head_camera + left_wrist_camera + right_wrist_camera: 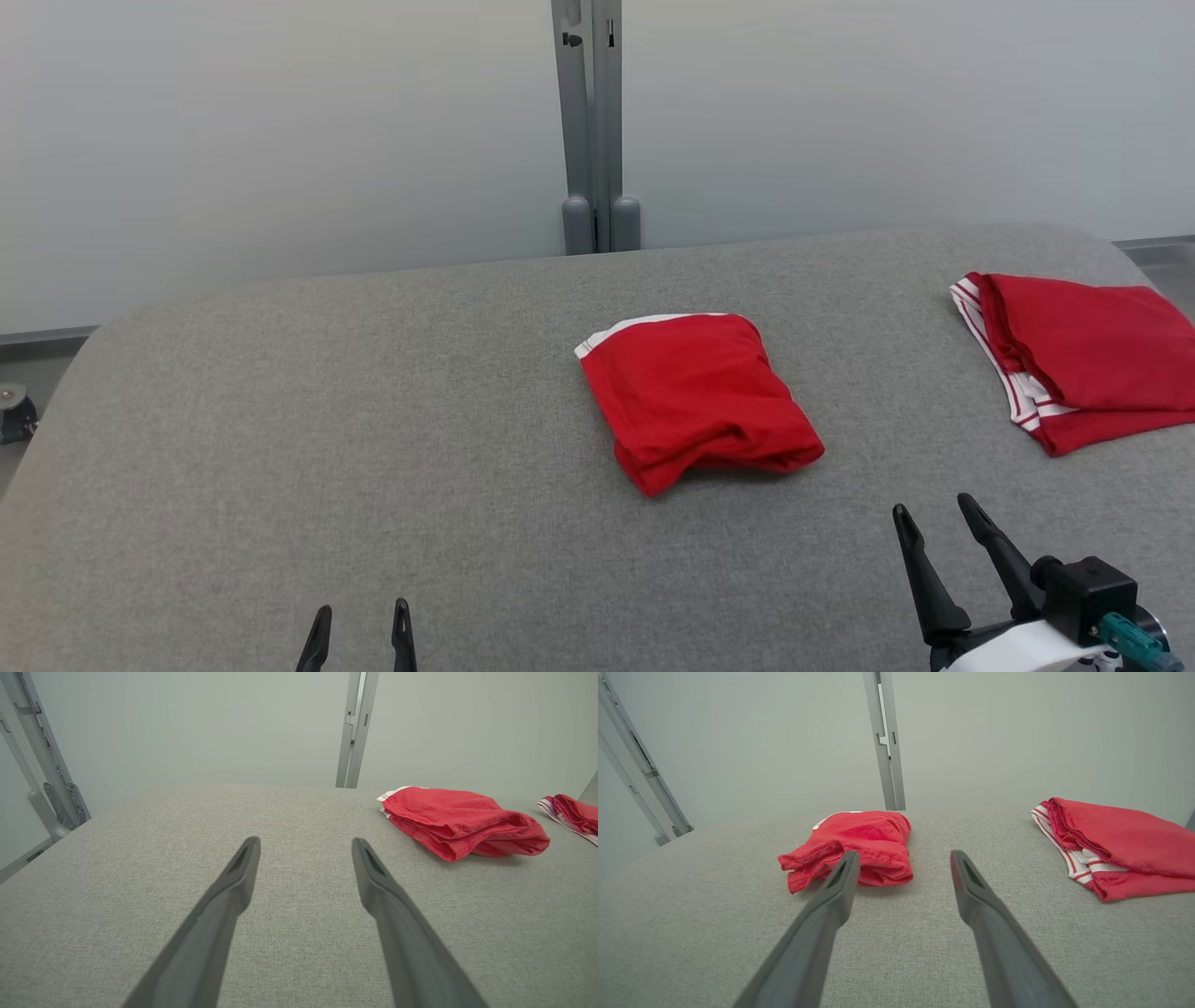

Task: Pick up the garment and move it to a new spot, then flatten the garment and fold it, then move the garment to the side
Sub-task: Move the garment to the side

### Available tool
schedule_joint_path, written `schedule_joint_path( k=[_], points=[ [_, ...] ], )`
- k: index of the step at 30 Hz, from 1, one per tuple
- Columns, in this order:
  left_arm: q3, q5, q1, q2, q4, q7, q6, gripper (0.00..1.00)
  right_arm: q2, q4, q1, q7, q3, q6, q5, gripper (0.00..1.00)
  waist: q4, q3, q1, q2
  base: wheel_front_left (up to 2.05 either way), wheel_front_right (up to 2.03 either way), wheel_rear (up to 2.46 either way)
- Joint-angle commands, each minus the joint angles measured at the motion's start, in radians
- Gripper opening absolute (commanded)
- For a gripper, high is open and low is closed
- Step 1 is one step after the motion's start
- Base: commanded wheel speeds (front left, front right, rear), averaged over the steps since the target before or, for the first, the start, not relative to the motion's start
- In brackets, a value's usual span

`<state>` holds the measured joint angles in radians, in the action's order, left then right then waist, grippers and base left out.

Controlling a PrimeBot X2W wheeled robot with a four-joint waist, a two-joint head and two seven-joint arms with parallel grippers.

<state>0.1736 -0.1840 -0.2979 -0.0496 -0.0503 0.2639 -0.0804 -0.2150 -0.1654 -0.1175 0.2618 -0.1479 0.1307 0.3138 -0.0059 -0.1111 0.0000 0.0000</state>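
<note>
Head view: left gripper (362, 609) and right gripper (934, 506) are hanging spread, empty; I'm clear of either red garment (695, 397).

Right gripper (932, 506) on my feed: two long black tapered fingers, black boxy mount (1088, 588), white wrist shell (1022, 649), teal connector (1130, 639). My left gripper (362, 609): matching dark grey fingers, narrow slot near each tip.

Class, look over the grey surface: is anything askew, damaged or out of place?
The middle red garment lies slanted on the grey surface, its near folds bulging loosely. A second red garment lies by the right edge, white trim showing. Nothing looks spilled or torn.
</note>
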Motion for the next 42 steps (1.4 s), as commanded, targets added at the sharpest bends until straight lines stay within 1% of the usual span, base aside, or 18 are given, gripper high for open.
schedule_joint_path(
  k=[1,5,8,11,15,17,22,25,27,31,35,36,37,38,39,40,42],
  points=[
    [-0.003,0.0,0.003,-0.002,0.004,0.0,-0.007,1.0,0.004,-0.005,-0.006,0.004,0.004,0.0,-0.002,1.0,0.004,0.01,0.0,0.0,0.0,0.0,0.0],
    [0.003,0.007,0.018,-0.002,0.012,0.0,-0.008,1.0,-0.004,-0.016,0.025,0.004,0.01,0.0,0.011,1.0,0.016,0.039,0.0,0.0,0.0,0.0,0.0],
    [0.024,0.011,0.03,-0.002,0.015,0.0,-0.009,1.0,-0.019,-0.053,0.059,0.004,-0.006,0.0,0.047,1.0,0.036,0.066,0.0,0.0,0.0,0.0,0.0],
    [0.04,0.013,0.045,-0.002,0.013,0.0,-0.007,1.0,-0.048,-0.095,0.123,0.004,-0.022,0.0,0.103,1.0,0.055,0.096,0.0,0.0,0.0,0.0,0.0],
    [0.062,0.006,0.076,-0.002,0.018,0.0,-0.007,1.0,-0.092,-0.187,0.255,-0.002,-0.075,0.0,0.23,1.0,0.073,0.157,0.0,0.0,0.0,0.0,0.0],
    [0.075,0.006,0.098,-0.002,0.018,0.0,-0.002,1.0,-0.111,-0.24,0.341,-0.053,-0.096,0.0,0.319,1.0,0.083,0.194,0.0,0.0,0.0,0.0,0.0],
    [0.106,0.003,0.163,-0.002,0.014,0.0,0.002,1.0,-0.165,-0.34,0.541,-0.235,-0.15,0.0,0.528,1.0,0.111,0.282,0.0,0.0,0.0,0.0,0.0],
    [0.127,-0.001,0.202,-0.002,0.013,0.0,0.002,1.0,-0.201,-0.389,0.636,-0.352,-0.184,0.0,0.614,1.0,0.133,0.329,0.0,0.0,0.0,0.0,0.0],
    [0.139,-0.005,0.222,-0.002,0.012,0.0,0.001,1.0,-0.211,-0.412,0.677,-0.401,-0.2,0.0,0.653,1.0,0.145,0.353,0.0,0.0,0.0,0.0,0.0],
    [0.162,-0.018,0.257,-0.002,0.007,0.0,-0.005,1.0,-0.228,-0.458,0.741,-0.438,-0.234,0.0,0.695,1.0,0.167,0.395,0.0,0.0,0.0,0.0,0.0],
    [0.174,-0.029,0.281,-0.002,-0.003,0.0,-0.006,1.0,-0.209,-0.499,0.772,-0.449,-0.281,0.0,0.724,1.0,0.177,0.421,0.0,0.0,0.0,0.0,0.0],
    [0.176,-0.029,0.284,-0.002,-0.004,0.0,-0.006,1.0,-0.205,-0.513,0.777,-0.453,-0.295,0.0,0.73,0.96,0.179,0.424,0.0,0.0,0.0,0.0,0.0],
    [0.178,-0.027,0.288,-0.002,-0.006,0.0,-0.006,1.0,-0.198,-0.52,0.779,-0.457,-0.307,0.0,0.738,0.71,0.179,0.427,0.0,0.0,0.0,0.0,0.0],
    [0.179,-0.027,0.292,-0.002,-0.007,0.0,-0.007,1.0,-0.187,-0.522,0.78,-0.464,-0.321,0.0,0.753,0.08,0.179,0.428,0.0,0.0,0.0,0.0,0.0],
    [0.179,-0.026,0.295,-0.002,-0.009,0.0,-0.007,1.0,-0.183,-0.52,0.775,-0.469,-0.334,0.0,0.764,0.0,0.178,0.428,0.0,0.0,0.0,0.0,0.0],
    [0.179,-0.024,0.298,-0.002,-0.01,0.0,-0.005,1.0,-0.186,-0.511,0.766,-0.473,-0.354,0.0,0.77,0.0,0.175,0.427,0.0,0.0,0.0,0.0,0.0],
    [0.176,-0.019,0.296,-0.002,-0.008,0.0,-0.003,1.0,-0.213,-0.498,0.759,-0.441,-0.377,0.0,0.762,0.0,0.165,0.422,0.0,0.0,0.0,0.0,0.0]
  ],
)
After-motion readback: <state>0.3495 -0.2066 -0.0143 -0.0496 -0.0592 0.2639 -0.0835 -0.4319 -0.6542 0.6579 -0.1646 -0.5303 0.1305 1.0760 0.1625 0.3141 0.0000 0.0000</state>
